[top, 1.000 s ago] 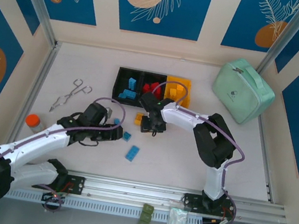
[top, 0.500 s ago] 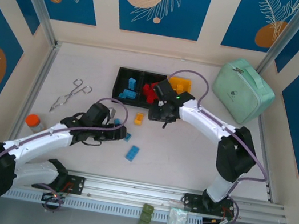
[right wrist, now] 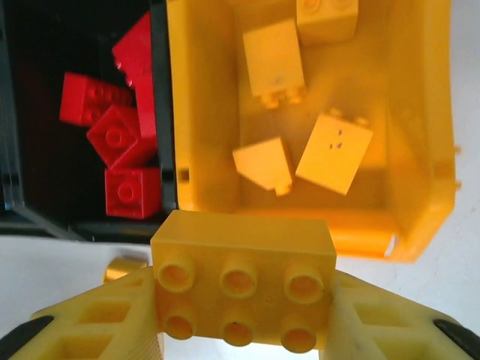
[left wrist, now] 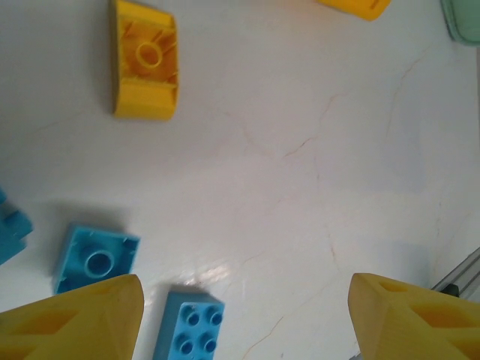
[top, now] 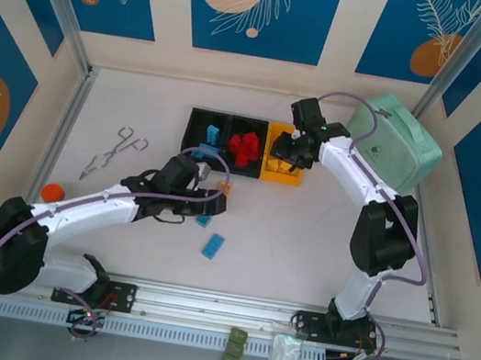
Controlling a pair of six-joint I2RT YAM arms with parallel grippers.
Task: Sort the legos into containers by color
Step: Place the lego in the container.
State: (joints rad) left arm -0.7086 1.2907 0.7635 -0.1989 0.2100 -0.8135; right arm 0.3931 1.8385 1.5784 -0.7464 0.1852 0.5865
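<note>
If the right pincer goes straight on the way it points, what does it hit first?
Likely the near wall of the yellow bin, hit by the held yellow brick; depth is unclear, it may drop inside.

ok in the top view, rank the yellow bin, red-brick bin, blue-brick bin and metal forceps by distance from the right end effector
1. yellow bin, at the right end effector
2. red-brick bin, next on the left
3. blue-brick bin, row's left end
4. metal forceps, far left
</note>
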